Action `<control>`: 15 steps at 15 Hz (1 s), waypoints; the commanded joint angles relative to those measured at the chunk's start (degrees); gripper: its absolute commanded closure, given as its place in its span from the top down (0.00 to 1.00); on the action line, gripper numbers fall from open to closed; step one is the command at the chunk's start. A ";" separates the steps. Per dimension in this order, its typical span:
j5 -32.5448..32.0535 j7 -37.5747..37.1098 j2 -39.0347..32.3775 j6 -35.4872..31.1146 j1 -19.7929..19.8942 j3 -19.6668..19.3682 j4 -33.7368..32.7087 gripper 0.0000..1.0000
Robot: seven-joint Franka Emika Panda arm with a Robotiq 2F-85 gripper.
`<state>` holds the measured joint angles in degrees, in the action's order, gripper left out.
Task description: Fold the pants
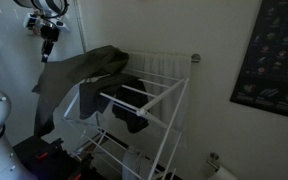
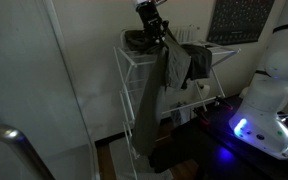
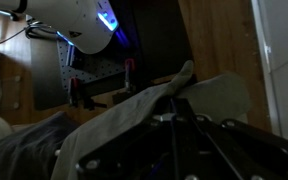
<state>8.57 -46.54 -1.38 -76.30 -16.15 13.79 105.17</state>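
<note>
I see a white wire drying rack (image 1: 166, 66) standing on the floor (image 2: 109, 162) in both exterior views, its tiers stepping down toward the front. The pants (image 1: 89, 68) lie draped over one end of its top tier, with a long leg hanging down the side of the frame, and a smaller black garment (image 1: 134, 122) hangs over the top rails beside them.

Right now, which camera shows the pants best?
In an exterior view the pants hang in full length off the drying rack: best. In an exterior view the pants show mainly their draped top. The wrist view gives only a close fold.
</note>
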 commanded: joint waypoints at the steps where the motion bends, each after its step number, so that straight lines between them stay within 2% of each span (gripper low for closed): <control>1: 6.86 4.37 7.22 -1.49 3.50 -2.54 1.54 0.00; 7: 14.65 12.28 16.30 -0.32 10.67 -9.24 -0.81 0.00; 11: 18.42 18.87 17.44 -1.20 16.51 -15.48 -5.75 0.00; 13: 19.71 22.05 16.23 -3.78 19.10 -18.38 -8.32 0.00; 15: 20.55 26.27 14.57 -9.81 20.86 -20.49 -9.21 0.00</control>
<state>26.91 -24.60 15.93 -80.32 2.31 -4.97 98.84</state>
